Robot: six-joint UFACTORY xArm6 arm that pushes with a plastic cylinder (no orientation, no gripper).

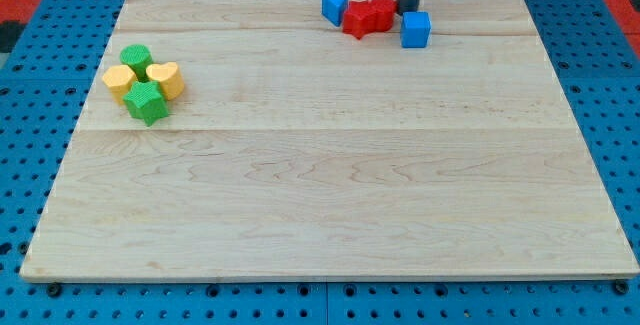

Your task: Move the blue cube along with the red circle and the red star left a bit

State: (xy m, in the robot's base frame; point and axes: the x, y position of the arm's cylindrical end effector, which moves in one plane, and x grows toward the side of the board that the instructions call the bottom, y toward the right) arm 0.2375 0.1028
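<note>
A blue cube (416, 29) sits near the view's top, right of centre. Just left of it lie the red star (359, 20) and the red circle (383, 10), pressed together. A second blue block (334, 6), wedge-like, touches the red star's left side. My tip (409, 11) stands at the top edge of the blue cube, right next to the red circle, touching or nearly touching both.
At the view's left is a cluster: a green block (136, 58), a green star (146, 103), a yellow hexagon-like block (119, 82) and a yellow heart-like block (165, 78). The wooden board (330, 195) lies on a blue pegboard (30, 165).
</note>
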